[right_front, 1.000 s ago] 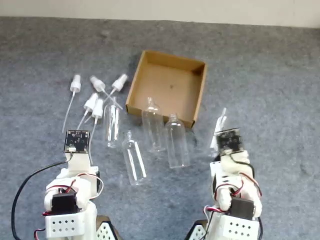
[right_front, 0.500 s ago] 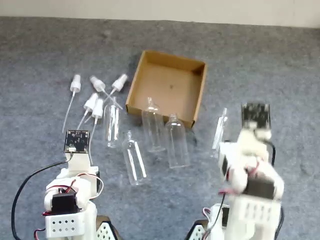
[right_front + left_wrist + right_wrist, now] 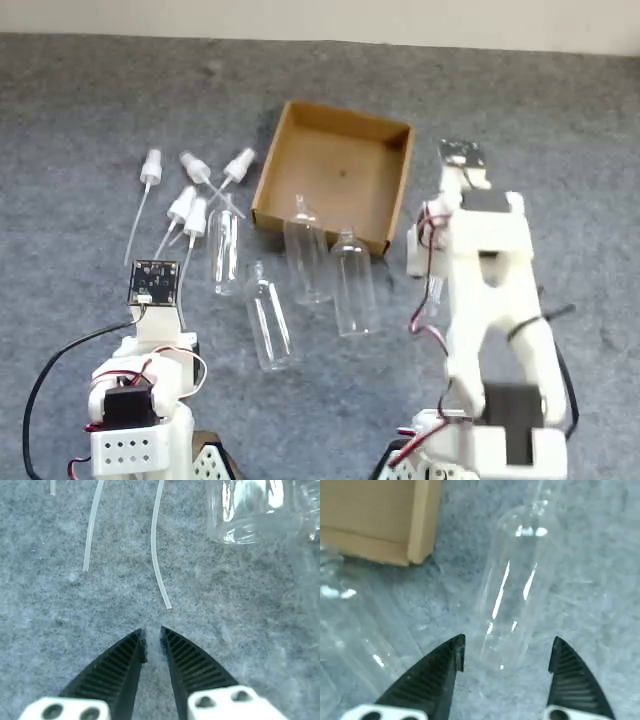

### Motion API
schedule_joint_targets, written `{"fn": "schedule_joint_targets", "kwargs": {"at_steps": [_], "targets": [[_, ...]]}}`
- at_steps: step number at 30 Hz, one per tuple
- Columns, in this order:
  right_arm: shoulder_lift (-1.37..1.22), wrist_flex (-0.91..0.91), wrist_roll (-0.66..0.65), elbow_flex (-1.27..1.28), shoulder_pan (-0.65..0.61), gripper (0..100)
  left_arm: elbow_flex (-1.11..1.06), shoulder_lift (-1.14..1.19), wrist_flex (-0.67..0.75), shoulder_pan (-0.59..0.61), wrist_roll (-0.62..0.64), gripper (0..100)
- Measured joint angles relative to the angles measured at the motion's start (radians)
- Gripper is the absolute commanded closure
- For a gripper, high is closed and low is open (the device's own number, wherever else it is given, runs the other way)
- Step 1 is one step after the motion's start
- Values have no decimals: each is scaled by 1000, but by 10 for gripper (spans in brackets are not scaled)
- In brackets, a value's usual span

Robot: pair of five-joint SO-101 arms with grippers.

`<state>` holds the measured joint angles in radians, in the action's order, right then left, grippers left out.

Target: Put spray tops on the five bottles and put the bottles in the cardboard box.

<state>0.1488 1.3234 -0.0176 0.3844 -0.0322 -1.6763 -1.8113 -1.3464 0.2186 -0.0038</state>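
Note:
Four clear bottles lie in front of the cardboard box [image 3: 396, 190]: one [image 3: 224, 250] at the left, one [image 3: 268, 315] nearer me, and two [image 3: 307, 255] [image 3: 353, 280] by the box's front wall. A fifth bottle [image 3: 515, 580] lies right of the box. My right gripper [image 3: 507, 645] is open just short of this bottle's base, fingers wider than the bottle. The right arm [image 3: 487, 250] stretches over that spot. Several spray tops [image 3: 195, 165] [image 3: 182, 203] lie left of the box. My left gripper [image 3: 152, 630] is shut on the mat, just behind a dip tube's tip [image 3: 167, 605].
The grey mat [image 3: 90, 120] covers the whole table. The box's corner [image 3: 420, 540] stands close beside the fifth bottle. A bottle's base [image 3: 245, 510] lies ahead of the left gripper, off to one side. Open mat stretches to the far right [image 3: 580, 150].
The right arm has risen from its folded pose and stretched forward over the bottle right of the box. The left arm, bottles and spray tops have not moved.

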Motion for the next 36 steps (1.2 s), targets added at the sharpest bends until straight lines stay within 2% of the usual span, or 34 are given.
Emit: {"fn": "schedule_joint_targets", "kwargs": {"at_steps": [4,9,11,18,21,25,30,33,36], "targets": [[-130,-35,0,-57,-2,789,0,0,0,0,0,994],[-244,-86,-15,-69,17,967,0,0,0,0,0,994],[-255,-92,-58,-80,46,995,0,0,0,0,0,994],[-256,-94,-244,-86,160,995,0,0,0,0,0,994],[-256,-94,-384,-86,193,995,0,0,21,8,0,994],[-256,-94,-534,-86,245,995,0,0,198,137,0,993],[-256,-94,-597,-86,269,995,0,0,445,367,0,992],[-256,-94,-591,-86,269,995,0,0,473,466,-18,992],[-256,-94,-580,-86,270,995,0,0,479,497,-143,992]]}}
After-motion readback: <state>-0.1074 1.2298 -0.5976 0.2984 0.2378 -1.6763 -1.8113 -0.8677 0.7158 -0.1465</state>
